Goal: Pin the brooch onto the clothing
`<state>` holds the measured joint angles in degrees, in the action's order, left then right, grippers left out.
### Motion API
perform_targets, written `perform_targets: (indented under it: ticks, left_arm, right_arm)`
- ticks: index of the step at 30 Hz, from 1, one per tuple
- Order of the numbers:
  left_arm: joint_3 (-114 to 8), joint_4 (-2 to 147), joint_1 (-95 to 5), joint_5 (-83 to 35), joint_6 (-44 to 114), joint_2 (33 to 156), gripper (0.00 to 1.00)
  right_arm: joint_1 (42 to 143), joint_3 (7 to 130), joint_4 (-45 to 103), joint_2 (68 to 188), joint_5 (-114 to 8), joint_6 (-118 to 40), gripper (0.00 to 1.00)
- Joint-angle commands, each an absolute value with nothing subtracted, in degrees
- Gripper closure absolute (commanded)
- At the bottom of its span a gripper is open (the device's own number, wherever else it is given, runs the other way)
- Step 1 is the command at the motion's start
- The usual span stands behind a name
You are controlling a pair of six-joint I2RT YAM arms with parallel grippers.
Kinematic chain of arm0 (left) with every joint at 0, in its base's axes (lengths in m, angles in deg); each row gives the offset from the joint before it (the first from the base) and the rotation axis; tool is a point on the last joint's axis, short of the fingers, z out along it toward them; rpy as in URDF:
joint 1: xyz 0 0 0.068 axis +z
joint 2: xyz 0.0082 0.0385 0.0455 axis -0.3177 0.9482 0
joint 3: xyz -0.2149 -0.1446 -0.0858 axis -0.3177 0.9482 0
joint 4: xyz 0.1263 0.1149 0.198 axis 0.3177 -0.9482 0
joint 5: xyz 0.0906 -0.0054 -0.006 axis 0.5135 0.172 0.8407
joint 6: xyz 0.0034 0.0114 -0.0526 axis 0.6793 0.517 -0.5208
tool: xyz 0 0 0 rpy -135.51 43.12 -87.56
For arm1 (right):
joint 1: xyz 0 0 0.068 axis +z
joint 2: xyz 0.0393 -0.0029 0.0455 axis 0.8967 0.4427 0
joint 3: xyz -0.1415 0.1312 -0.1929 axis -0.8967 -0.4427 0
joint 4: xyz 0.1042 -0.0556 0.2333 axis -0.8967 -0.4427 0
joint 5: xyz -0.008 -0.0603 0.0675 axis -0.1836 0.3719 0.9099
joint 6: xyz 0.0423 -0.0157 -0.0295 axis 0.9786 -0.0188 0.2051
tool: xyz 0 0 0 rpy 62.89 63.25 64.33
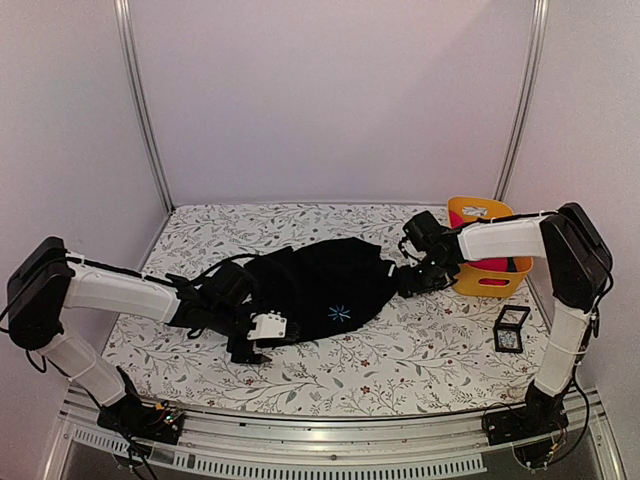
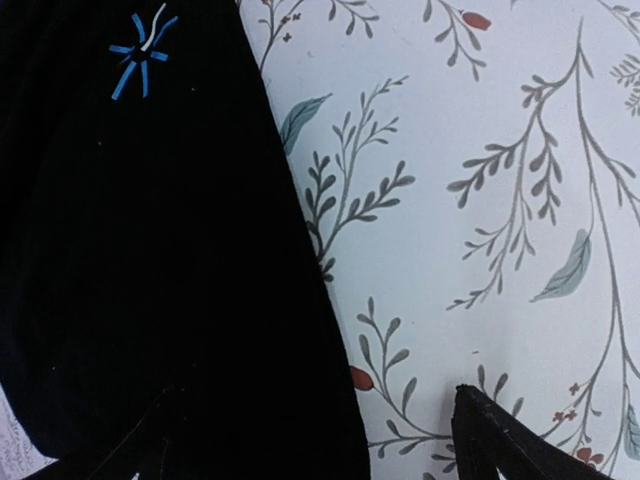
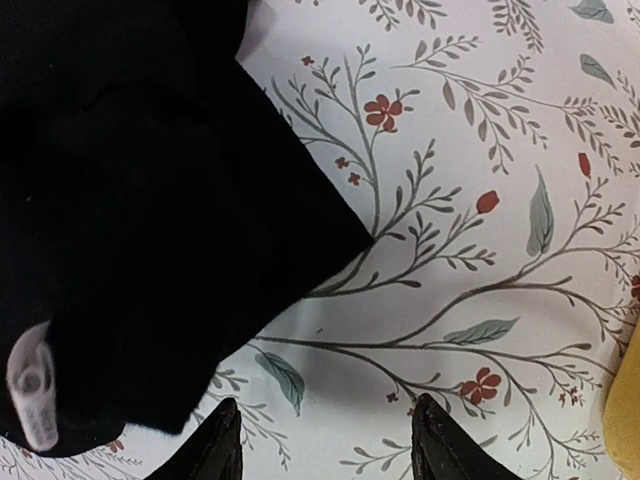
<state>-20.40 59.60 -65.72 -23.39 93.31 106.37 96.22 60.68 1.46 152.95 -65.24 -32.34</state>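
Inward, left arm point(image 1: 120, 290), right arm point(image 1: 500, 240), low, seemingly touching clothing point(image 1: 320, 280).

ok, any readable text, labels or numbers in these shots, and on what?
Nothing legible in any view.
Print on the white tag at the edge of the black shirt: too blurred to read.
The blue star print on the shirt: a symbol, no letters.

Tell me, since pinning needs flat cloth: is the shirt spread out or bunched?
Bunched. The shirt lies in a compact heap, sleeves not laid out, though its print faces up.
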Motion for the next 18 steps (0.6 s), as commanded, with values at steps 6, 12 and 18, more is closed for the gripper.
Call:
perform_targets:
  ticks: [6,12,18]
  left_arm:
    - [-20.9,64.5,-65.1,-16.1,92.1,109.2,0.42]
    - [-21.5,67.9,-64.5,-11.0,90.9,108.3,1.00]
    - [-20.8,77.3,-62.6,-6.8,88.5,102.0,1.00]
  right_arm:
    - [94.5,64.3,9.6,163.3,-61.5,-35.5,0.43]
    - [94.2,65.7,11.9,165.7,-57.3,-35.8,0.43]
    - [94.2,68.7,13.4,167.5,-50.6,-36.3,0.96]
